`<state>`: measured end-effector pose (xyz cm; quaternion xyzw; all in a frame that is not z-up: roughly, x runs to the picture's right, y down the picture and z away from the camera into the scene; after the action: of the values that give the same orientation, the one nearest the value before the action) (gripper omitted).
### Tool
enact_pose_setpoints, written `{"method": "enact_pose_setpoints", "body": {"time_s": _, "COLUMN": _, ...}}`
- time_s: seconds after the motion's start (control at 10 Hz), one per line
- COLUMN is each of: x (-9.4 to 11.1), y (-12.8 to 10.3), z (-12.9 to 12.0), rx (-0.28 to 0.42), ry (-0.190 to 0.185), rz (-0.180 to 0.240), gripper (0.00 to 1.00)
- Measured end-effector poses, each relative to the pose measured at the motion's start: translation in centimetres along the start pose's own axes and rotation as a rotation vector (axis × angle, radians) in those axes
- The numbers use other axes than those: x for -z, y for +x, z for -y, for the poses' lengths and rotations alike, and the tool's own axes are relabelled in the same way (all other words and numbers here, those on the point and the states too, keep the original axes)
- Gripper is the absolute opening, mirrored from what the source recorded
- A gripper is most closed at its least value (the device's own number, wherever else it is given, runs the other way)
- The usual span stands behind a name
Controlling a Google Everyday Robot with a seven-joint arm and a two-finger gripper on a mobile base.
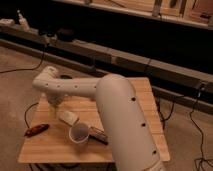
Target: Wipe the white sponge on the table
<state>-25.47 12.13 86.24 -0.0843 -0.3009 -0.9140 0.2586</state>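
Pale plank table (50,147), off-white blocky sponge (67,118) beside cup (80,134), gripper (54,104) far-left, jaws unclear

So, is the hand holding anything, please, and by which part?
No, nothing; whether it is open cannot be told: the hand, low at the table's left, is mostly hidden by the arm.

- The table (142,97) is showing pale bamboo planks.
- The white sponge (68,118) is looking plain off-white.
- The cup (79,133) is showing white.
- The arm (125,117) is gleaming cream, dotted dark; its pale gripper (54,104) is hanging over the table's far left.
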Motion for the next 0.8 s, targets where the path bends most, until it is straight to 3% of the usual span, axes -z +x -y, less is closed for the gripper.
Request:
{"method": "enact_pose_setpoints", "body": {"time_s": 0.4, "x": -1.8, "y": -2.8, "z": 2.0, "rx": -0.072, "ry": 0.008, "rz": 0.027, "gripper": 0.80}}
{"method": "enact_pose_setpoints", "body": {"time_s": 0.8, "x": -4.0, "y": -3.5, "z": 1.5, "rx": -0.100, "ry": 0.025, "rz": 0.018, "gripper": 0.80}}
